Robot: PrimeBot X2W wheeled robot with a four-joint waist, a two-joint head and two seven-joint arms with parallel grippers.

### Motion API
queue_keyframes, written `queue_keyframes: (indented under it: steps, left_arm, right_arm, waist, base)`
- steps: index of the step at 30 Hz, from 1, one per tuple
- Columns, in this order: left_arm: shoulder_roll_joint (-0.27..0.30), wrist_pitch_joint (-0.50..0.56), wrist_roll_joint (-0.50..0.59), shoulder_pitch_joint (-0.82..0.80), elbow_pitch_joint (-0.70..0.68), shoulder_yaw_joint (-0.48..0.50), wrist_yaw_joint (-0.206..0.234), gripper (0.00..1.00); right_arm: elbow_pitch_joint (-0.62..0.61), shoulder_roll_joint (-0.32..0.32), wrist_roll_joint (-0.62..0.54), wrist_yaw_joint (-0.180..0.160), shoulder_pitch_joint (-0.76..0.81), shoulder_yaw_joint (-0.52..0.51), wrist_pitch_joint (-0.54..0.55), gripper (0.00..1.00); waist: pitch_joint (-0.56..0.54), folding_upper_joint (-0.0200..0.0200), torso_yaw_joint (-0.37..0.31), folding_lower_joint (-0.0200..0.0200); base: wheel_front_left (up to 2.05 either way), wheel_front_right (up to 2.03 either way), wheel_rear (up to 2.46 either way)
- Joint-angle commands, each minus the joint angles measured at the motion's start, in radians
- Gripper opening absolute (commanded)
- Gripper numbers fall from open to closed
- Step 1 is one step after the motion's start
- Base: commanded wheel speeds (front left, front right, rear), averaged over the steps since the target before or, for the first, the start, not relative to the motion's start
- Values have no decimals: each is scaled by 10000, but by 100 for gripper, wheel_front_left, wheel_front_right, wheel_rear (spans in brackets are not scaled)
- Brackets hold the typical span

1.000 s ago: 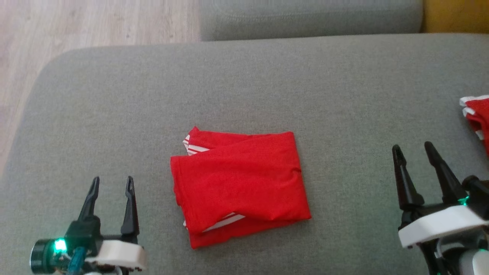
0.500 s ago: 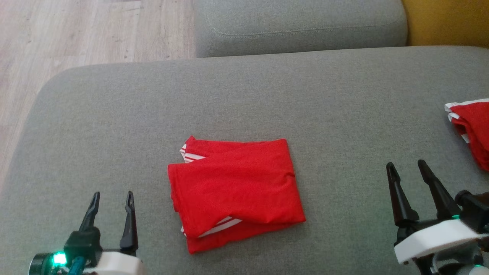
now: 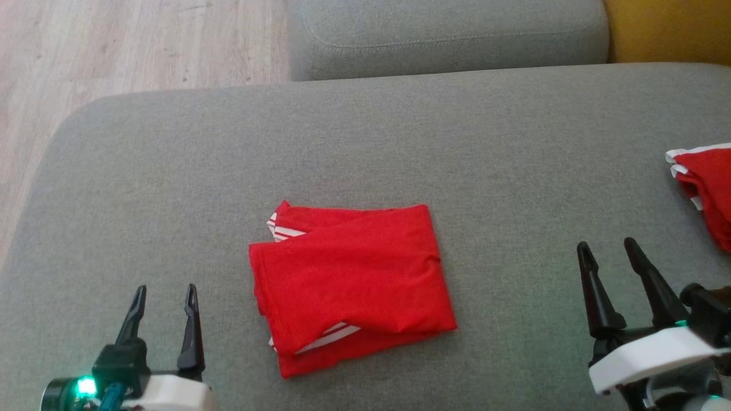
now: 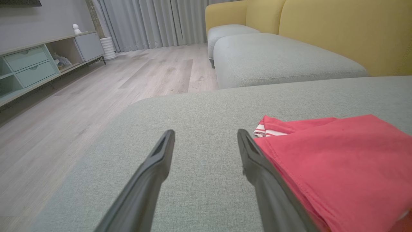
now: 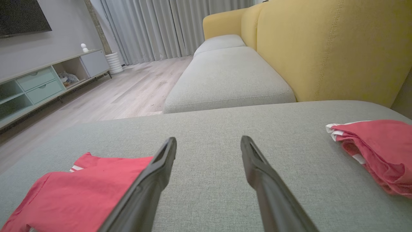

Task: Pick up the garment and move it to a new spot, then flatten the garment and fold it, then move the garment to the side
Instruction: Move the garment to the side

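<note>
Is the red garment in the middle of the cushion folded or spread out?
Folded. The red garment lies as a compact rectangle of stacked layers, white stripes peeking between them.

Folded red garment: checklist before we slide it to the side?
1. folded red garment folded, lying on the grey cushion: ok.
2. left gripper open, empty, left of the garment: ok.
3. right gripper open, empty, well right of it: ok.
4. Bare cushion between it and the second red garment at the right edge: ok.
5. Layers aligned: not ok, striped edges poke out at the far-left and near corners.
6. One pinch catching every layer: cannot tell.
</note>
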Motion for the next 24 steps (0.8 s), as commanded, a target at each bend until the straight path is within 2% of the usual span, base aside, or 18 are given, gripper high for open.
queue_keyframes:
  steps: [1, 9, 12, 18, 24]
  left_arm:
    - [238, -99, -11, -466, -379, 483, 74, 100]
    - [194, -253, 118, -924, -489, 388, 30, 100]
    - [36, -412, 112, -1312, -445, 366, -15, 100]
    - [-317, -1008, 199, -2033, -71, 201, -257, 100]
    - [-701, -1400, 245, -2470, 365, 31, -627, 100]
  right_arm:
    - [-392, -56, 45, -7, -285, 210, 56, 100]
    - [374, -378, 647, -7, -854, 809, 529, 100]
    - [1061, -440, 1098, -7, -1336, 1505, 760, 100]
    - [2942, -266, 1701, -7, -2437, 2561, 1056, 100]
    - [5053, -26, 1860, -7, -3285, 2474, 1955, 100]
  waist:
    - [55, 0, 21, 0]
    - [637, 0, 384, 0]
    - [1046, 0, 717, 0]
    - [1569, 0, 1413, 0]
    - [1734, 0, 1965, 0]
  base:
    - [0, 0, 0]
    - [0, 0, 0]
    - [0, 0, 0]
    - [0, 0, 0]
    - [0, 0, 0]
